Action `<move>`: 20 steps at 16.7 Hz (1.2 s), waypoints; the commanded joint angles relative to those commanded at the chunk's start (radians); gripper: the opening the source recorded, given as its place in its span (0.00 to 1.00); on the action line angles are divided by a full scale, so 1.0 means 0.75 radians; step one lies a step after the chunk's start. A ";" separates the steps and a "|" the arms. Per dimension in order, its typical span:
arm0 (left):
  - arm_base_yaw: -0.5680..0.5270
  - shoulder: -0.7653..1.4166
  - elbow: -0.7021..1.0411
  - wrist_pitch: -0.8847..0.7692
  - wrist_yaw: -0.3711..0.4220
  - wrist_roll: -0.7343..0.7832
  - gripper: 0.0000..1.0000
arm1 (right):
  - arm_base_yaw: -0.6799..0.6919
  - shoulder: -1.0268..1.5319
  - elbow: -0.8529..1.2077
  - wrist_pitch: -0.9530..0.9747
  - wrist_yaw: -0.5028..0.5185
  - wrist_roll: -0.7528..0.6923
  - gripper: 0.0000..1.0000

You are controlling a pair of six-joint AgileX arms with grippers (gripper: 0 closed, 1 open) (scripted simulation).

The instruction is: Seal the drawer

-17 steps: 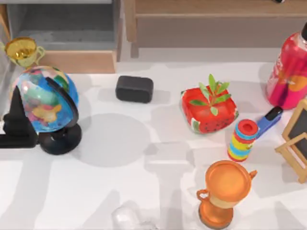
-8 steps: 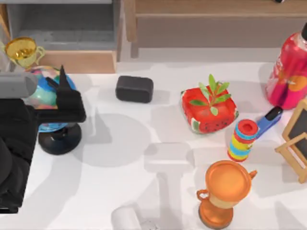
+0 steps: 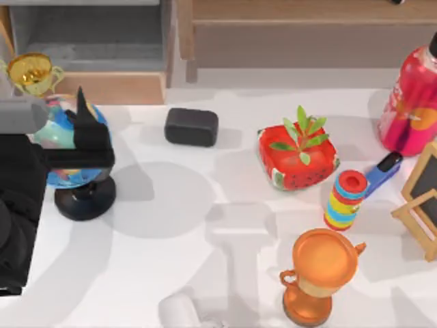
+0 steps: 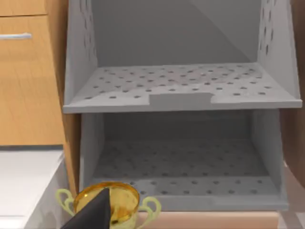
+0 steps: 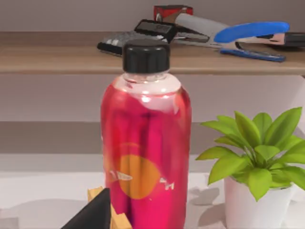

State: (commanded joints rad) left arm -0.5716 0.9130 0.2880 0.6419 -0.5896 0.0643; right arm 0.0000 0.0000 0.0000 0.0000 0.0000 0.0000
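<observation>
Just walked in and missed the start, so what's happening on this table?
The left arm's claw is over the globe at the table's left, pointed toward a grey open shelf with two levels. A gold trophy cup sits by its front panel. Nothing is pushing the drawer yet.

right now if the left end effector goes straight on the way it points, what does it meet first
Probably the small gold trophy cup in front of the grey shelf's tan wooden base; the left end effector, above the globe, points there. Depth is unclear.

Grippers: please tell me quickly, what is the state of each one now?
Left gripper: above the globe, near the grey shelf; open or shut cannot be told.
Right gripper: cannot be told.
</observation>
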 joint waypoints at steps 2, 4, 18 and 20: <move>0.109 0.039 0.000 0.059 0.073 0.093 1.00 | 0.000 0.000 0.000 0.000 0.000 0.000 1.00; 0.251 0.096 0.000 0.139 0.175 0.217 1.00 | 0.000 0.000 0.000 0.000 0.000 0.000 1.00; 1.446 0.916 0.041 0.911 1.300 1.492 1.00 | 0.000 0.000 0.000 0.000 0.000 0.000 1.00; 1.552 1.063 0.073 1.002 1.452 1.660 1.00 | 0.000 0.000 0.000 0.000 0.000 0.000 1.00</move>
State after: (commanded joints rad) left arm 0.5923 1.7101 0.3428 1.3937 0.4996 1.3090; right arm 0.0000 0.0000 0.0000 0.0000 0.0000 0.0000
